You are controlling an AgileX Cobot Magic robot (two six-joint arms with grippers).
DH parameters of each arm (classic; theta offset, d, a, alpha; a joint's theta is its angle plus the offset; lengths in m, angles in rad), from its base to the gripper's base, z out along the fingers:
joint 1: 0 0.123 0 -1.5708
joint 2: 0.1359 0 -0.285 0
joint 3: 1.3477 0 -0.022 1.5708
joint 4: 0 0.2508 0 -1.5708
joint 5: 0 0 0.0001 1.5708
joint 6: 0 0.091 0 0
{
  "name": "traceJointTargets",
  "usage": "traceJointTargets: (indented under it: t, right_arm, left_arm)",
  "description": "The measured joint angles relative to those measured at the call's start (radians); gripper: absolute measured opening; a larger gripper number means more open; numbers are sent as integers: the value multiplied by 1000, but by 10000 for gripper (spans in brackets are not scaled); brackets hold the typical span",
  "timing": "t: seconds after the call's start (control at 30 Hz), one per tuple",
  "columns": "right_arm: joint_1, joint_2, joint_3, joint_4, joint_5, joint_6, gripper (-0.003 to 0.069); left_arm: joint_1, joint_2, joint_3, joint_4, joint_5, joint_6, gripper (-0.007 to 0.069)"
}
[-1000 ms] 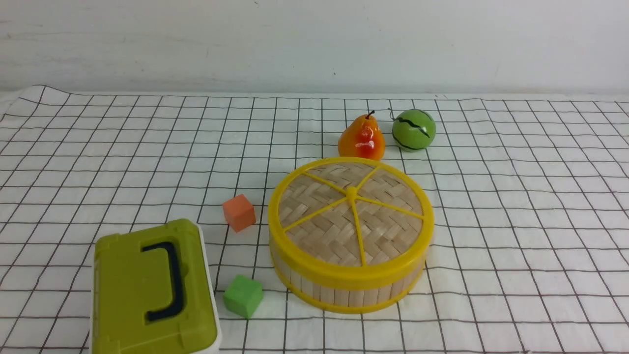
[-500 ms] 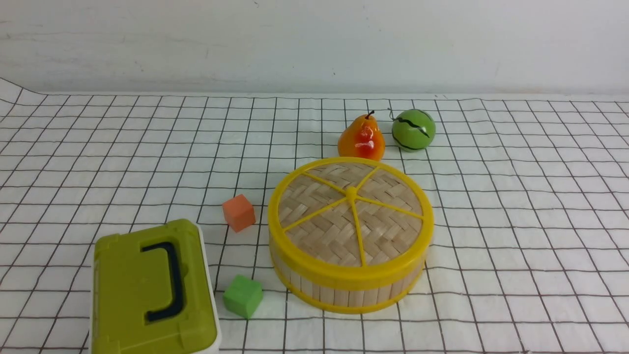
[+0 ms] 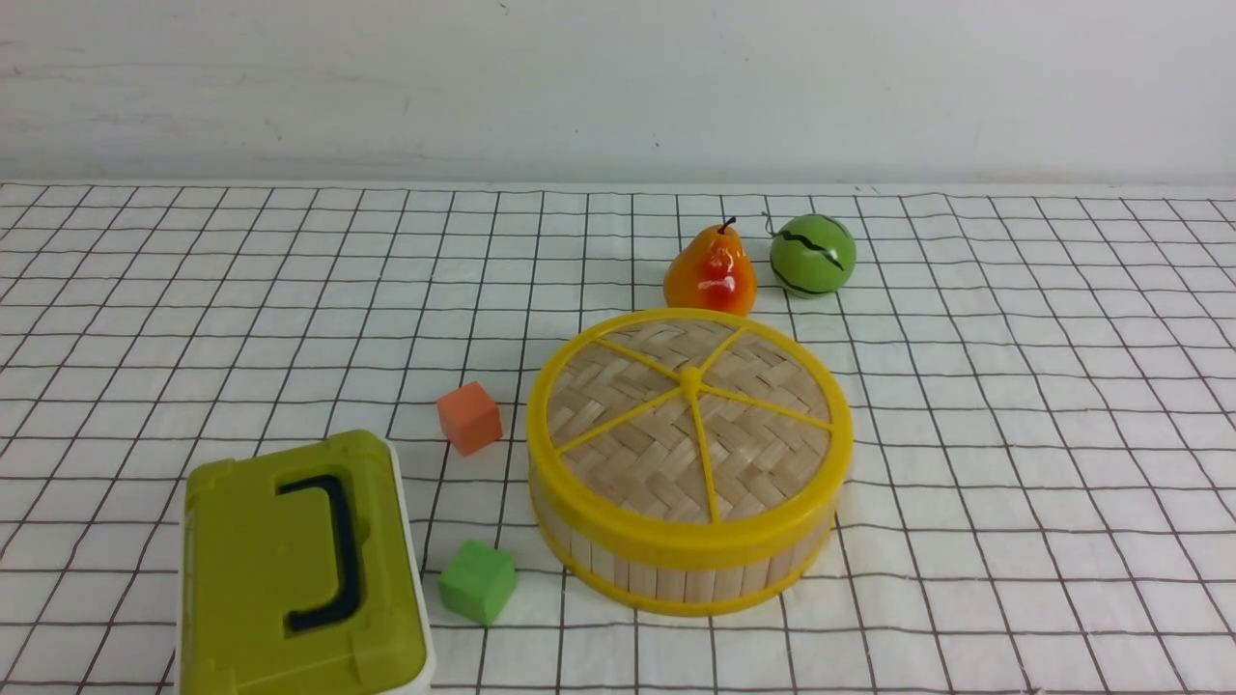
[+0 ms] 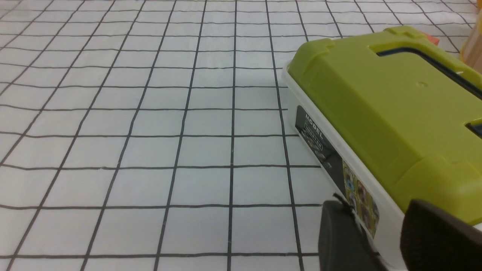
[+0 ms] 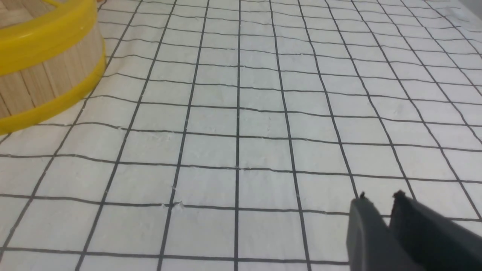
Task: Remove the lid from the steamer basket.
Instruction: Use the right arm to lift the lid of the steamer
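Note:
The steamer basket [image 3: 676,571] stands at the middle of the checked cloth, with pale slat wall and yellow rims. The lid [image 3: 690,425] sits flat on top of it, woven tan with yellow spokes and a centre knob. Neither gripper shows in the front view. In the right wrist view the basket [image 5: 45,75] with the lid's yellow rim [image 5: 45,34] is off to one side, well apart from my right gripper [image 5: 378,197], whose fingers are slightly open and empty. My left gripper [image 4: 380,226] is open and empty, close beside the olive-green box.
An olive-green and white box [image 3: 299,569] with a dark handle lies at the front left, also in the left wrist view [image 4: 391,113]. An orange cube [image 3: 469,417] and a green cube [image 3: 477,581] lie left of the basket. A pear [image 3: 712,273] and a small watermelon [image 3: 813,255] stand behind it.
The cloth's raised far-left corner has settled flat. The basket, lid and other objects have not moved.

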State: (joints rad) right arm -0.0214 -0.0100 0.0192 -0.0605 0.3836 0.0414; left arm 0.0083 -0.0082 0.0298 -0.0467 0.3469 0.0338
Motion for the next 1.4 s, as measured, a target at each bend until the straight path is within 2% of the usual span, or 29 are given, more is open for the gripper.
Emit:
traceJointTargets:
  t: [0.27,0.37,0.4,0.43,0.47,0.5,0.53,0.57,0.63,0.9,1.0,1.1,1.13,1.27,1.33,1.4]
  right_arm:
    - [0,0,0,14,0,13,106]
    - [0,0,0,180,0,122,110]
    - [0,0,0,302,2,205,111]
    - [0,0,0,322,3,231,112]
    - [0,0,1,475,10,322,113]
    - [0,0,1,494,12,334,113]
    - [0,0,5,630,16,425,115]
    - [0,0,5,630,16,431,115]
    - [0,0,8,717,16,470,120]
    - [0,0,8,648,-31,397,128]
    - [0,0,5,632,-64,325,129]
    - [0,11,-82,612,-44,175,106]
    - [0,11,-90,609,-41,175,102]
    - [0,180,-336,472,99,-18,-3]
    - [0,264,-429,416,166,-76,-18]
    - [0,431,-609,338,305,-191,-22]
  left_arm:
    - [0,0,0,0,0,0,239]
    - [0,0,0,0,0,0,239]
    - [0,0,0,0,0,0,239]
    - [0,0,0,0,0,0,239]
    - [0,0,0,0,0,0,239]
    - [0,0,0,0,0,0,239]
    - [0,0,0,0,0,0,239]
    - [0,0,0,0,0,0,239]
    - [0,0,0,0,0,0,239]
    - [0,0,0,0,0,0,239]
    - [0,0,0,0,0,0,239]
    - [0,0,0,0,0,0,239]
    - [0,0,0,0,0,0,239]
    - [0,0,0,0,0,0,239]
    - [0,0,0,0,0,0,239]
    - [0,0,0,0,0,0,239]
